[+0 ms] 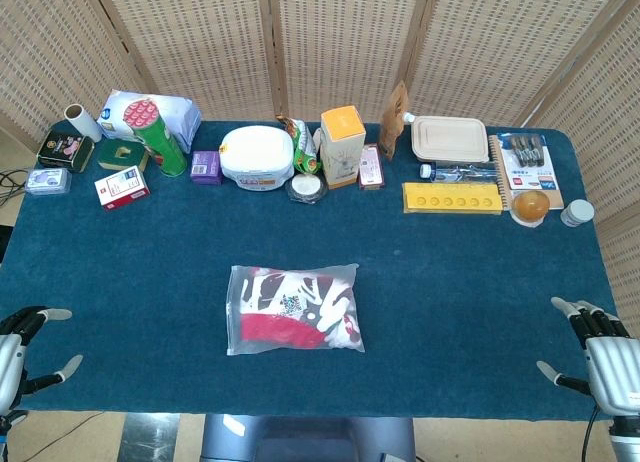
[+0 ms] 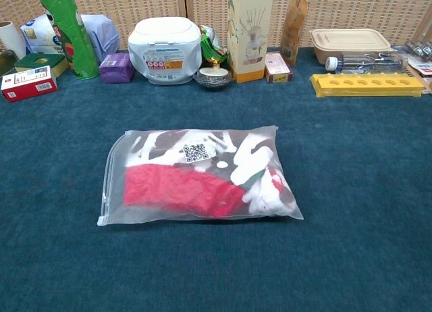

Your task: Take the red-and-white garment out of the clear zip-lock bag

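One zip-lock bag [image 1: 293,309], one garment [image 2: 202,180] inside. Two robot hands: left [image 1: 22,347], right [image 1: 598,352]. One green tube [image 1: 156,136], one yellow tray [image 1: 452,198], one counter [image 1: 480,282].

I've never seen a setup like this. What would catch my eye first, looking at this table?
Probably the clear zip-lock bag lying flat by itself in the middle of the blue table, with the red-and-white garment folded inside. Behind it, a crowded row of boxes and containers lines the far edge, the tall green can at its left end standing out. At the near corners, the left hand and right hand wait open, touching nothing.
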Available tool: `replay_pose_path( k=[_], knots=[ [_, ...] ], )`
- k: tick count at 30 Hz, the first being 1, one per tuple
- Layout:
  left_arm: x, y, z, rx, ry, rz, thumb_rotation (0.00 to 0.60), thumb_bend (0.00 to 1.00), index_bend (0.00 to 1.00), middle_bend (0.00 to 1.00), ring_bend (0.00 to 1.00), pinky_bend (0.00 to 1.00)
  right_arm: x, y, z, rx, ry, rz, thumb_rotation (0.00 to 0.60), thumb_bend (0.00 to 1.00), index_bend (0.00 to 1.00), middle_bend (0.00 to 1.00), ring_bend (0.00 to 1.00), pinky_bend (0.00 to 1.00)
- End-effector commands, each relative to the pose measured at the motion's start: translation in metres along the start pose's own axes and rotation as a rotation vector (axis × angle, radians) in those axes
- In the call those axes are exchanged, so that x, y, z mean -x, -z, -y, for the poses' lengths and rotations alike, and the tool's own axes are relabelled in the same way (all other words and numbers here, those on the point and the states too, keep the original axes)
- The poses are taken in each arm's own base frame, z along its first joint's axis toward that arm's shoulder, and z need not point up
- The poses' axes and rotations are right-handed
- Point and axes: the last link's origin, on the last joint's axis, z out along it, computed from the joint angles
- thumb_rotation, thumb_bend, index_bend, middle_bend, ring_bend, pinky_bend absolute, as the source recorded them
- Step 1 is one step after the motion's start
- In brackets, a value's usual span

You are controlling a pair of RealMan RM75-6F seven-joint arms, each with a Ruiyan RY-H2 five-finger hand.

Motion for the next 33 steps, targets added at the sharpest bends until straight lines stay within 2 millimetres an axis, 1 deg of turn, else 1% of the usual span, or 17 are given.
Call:
replay_pose_path(
  k=[1,9,18,21,27,30,33],
  knots=[
    [0.001,0.0,-0.001,-0.001,0.0,0.007,0.585,0.21,0.31,0.33,0.2,0.2,0.002,-0.001,-0.002,0.006,-0.004,0.008,0.524,0.12,0.17,0.26,0.21,0.25],
    [-0.002,0.001,-0.006,0.011,-0.005,-0.008,0.587,0.21,0.31,0.33,0.2,0.2,0.0,-0.001,-0.004,-0.004,-0.009,0.003,0.524,0.12,0.18,0.26,0.21,0.24],
    [-0.003,0.002,-0.005,0.009,-0.006,-0.013,0.586,0.21,0.31,0.33,0.2,0.2,-0.002,0.001,-0.004,-0.014,-0.013,-0.005,0.521,0.12,0.18,0.26,0.21,0.24],
    [-0.005,0.002,-0.005,0.01,-0.013,-0.015,0.586,0.21,0.31,0.33,0.2,0.2,-0.001,0.0,-0.001,-0.034,-0.027,-0.002,0.521,0.12,0.18,0.26,0.21,0.24],
    [-0.008,0.001,-0.003,0.011,-0.034,-0.012,0.588,0.21,0.31,0.33,0.2,0.2,0.001,-0.016,0.015,-0.127,-0.096,0.015,0.522,0.12,0.18,0.26,0.21,0.24],
    [-0.01,0.0,-0.003,0.018,-0.05,-0.012,0.589,0.21,0.31,0.33,0.2,0.2,0.002,-0.037,0.042,-0.236,-0.164,0.028,0.52,0.11,0.17,0.26,0.22,0.24],
    [-0.012,-0.003,-0.002,0.02,-0.064,-0.014,0.589,0.21,0.31,0.33,0.2,0.2,0.004,-0.053,0.068,-0.324,-0.191,0.04,0.52,0.11,0.17,0.26,0.22,0.24]
  ],
)
